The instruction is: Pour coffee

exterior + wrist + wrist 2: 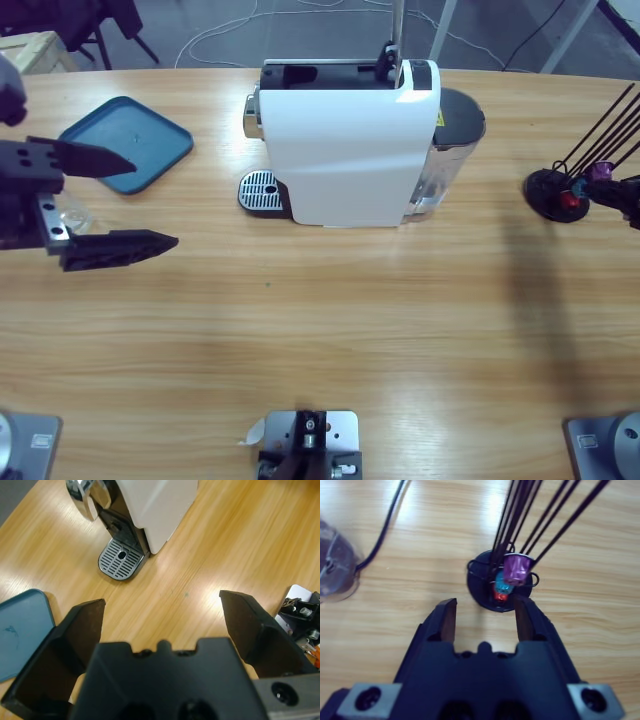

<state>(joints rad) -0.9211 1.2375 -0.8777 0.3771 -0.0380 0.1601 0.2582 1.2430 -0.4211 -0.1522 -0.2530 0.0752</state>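
Coffee machine (345, 145) stands mid-tabletop (320, 330) at the back, drip tray (262, 190) at its left foot, tray (127, 143) well off to the left, capsule rack (558, 193) far right.

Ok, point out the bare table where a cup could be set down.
Free: the wide strip of table in front of the coffee machine, and between the machine and the capsule rack. Crowded: between the blue tray and left gripper.
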